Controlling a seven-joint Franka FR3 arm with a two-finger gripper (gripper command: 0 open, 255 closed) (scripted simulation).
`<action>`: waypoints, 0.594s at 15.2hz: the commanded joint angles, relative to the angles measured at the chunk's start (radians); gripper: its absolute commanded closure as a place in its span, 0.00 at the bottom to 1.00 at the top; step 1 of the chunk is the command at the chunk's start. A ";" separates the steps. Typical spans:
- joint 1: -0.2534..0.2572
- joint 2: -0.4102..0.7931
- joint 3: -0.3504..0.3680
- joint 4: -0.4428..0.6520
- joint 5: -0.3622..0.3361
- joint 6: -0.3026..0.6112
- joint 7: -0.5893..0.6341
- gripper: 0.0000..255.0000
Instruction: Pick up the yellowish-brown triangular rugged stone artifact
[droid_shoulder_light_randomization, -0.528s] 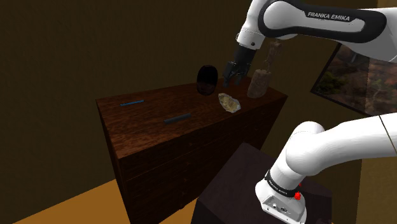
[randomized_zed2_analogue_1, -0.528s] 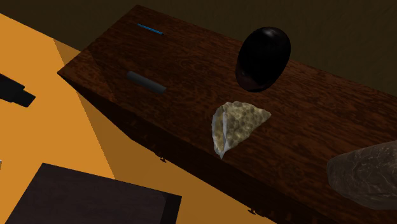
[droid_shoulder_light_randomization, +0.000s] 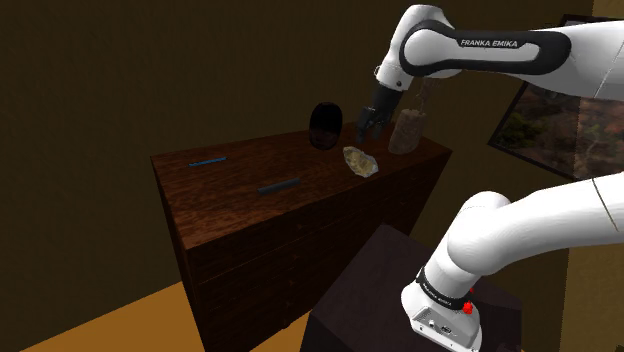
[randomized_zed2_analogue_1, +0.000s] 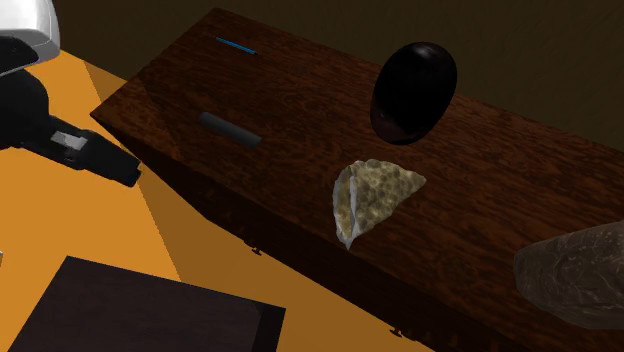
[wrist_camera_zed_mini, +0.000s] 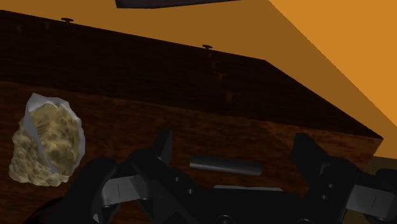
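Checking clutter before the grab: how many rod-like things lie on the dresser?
2. A thin blue rod near the dresser's end at the shoulder view's left; a thicker grey rod by its front edge. Another could hide behind the black ovoid.

i see a dim room: dark olive walls (droid_shoulder_light_randomization: 100, 80), an orange floor (randomized_zed2_analogue_1: 60, 220), a dark wooden dresser (droid_shoulder_light_randomization: 260, 220) with drawers near the wall, and a framed picture or window (droid_shoulder_light_randomization: 540, 115) at the shoulder view's right.
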 joint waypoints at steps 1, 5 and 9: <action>-0.014 0.011 -0.038 -0.022 -0.022 0.038 -0.047 0.00; -0.037 0.075 -0.121 -0.035 -0.058 0.123 -0.143 0.00; -0.050 0.160 -0.208 -0.026 -0.078 0.210 -0.242 0.00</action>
